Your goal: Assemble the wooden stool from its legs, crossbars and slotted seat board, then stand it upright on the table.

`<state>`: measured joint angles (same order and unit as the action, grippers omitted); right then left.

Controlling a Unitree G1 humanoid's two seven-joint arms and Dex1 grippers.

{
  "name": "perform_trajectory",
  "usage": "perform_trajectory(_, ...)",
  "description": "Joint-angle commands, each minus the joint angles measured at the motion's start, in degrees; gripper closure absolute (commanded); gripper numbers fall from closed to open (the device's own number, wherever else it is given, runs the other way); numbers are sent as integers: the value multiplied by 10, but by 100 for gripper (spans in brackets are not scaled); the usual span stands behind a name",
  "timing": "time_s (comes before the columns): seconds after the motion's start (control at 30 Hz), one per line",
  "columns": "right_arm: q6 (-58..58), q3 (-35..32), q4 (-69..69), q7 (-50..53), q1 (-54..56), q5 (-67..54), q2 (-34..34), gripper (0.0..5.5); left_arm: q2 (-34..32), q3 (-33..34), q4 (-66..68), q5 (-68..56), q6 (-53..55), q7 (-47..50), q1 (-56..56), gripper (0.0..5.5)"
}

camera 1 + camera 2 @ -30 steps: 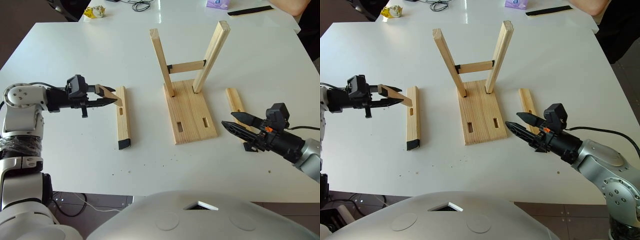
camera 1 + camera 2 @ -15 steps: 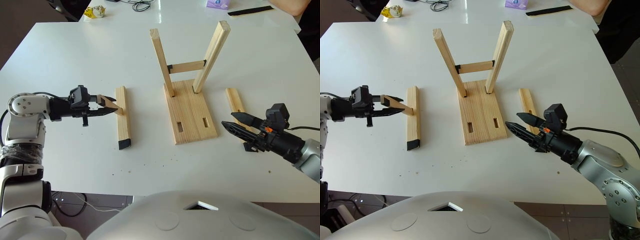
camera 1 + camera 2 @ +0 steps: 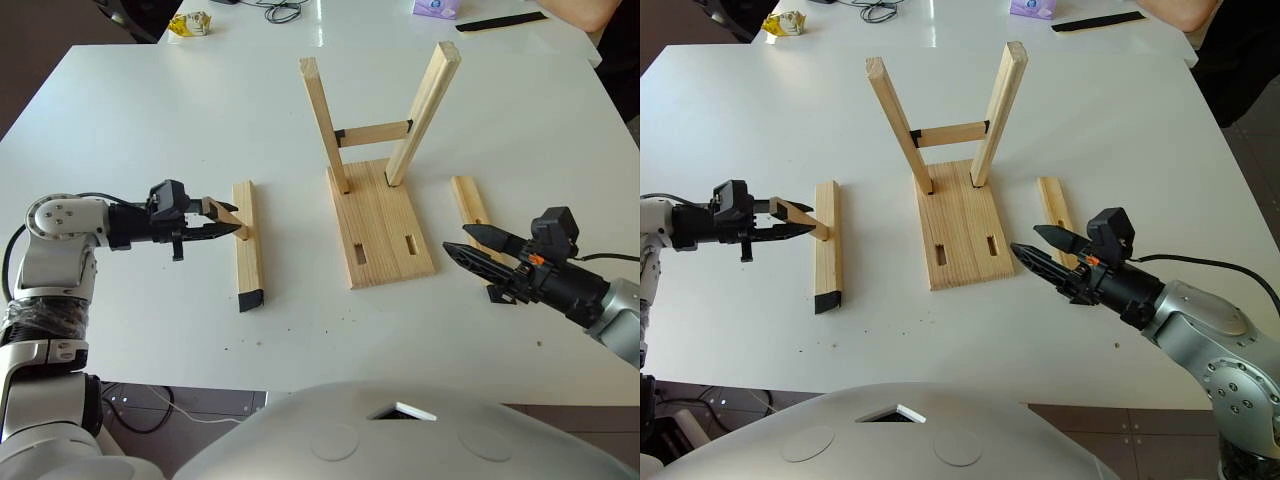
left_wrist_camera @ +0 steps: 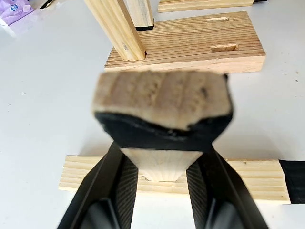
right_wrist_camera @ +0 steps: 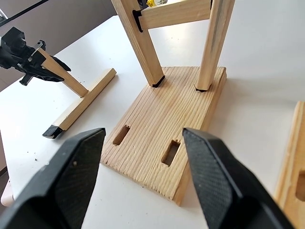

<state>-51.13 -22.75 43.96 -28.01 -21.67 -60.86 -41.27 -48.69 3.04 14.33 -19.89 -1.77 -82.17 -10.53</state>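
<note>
Left wrist view: left fingers [image 4: 110, 183] tight around crossbar [image 4: 162, 98]

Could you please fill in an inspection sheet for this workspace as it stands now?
Surface: white table, a few dark specks near the front.
Job's things: seat board lies flat with a left upright and right upright standing in it, joined by a crossbar; near slots empty; left loose leg and right loose leg lie flat either side.
Clutter: yellow wrapper, purple packet, black strip at the far edge.
Grippers: left gripper jaws shut on a short bar whose end meets the left loose leg; right gripper jaws open, empty, near the seat board.
Cables: cable tangle at the far edge.
Surroundings: dark floor beside the table.
</note>
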Motion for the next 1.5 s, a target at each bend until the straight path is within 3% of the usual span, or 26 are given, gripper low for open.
perform_trajectory(0.03, 0, 0, 1, 5, 5, -2, -10, 252, -4, -6, -44, 4, 55, 32, 13, 417)
perform_trajectory(0.67, -8, 15, -15, -9, 29, 3, -46, 252, 7, -23, -97, 34, 99, 123, 44, 417)
perform_trajectory(1.0, -4, 31, -14, -14, 32, 11, -52, 252, -8, -41, -109, 14, 136, 106, 47, 417)
perform_trajectory(1.5, -2, 59, -31, -24, 58, 28, -51, 252, 25, -59, -58, 41, 132, 132, 58, 163)
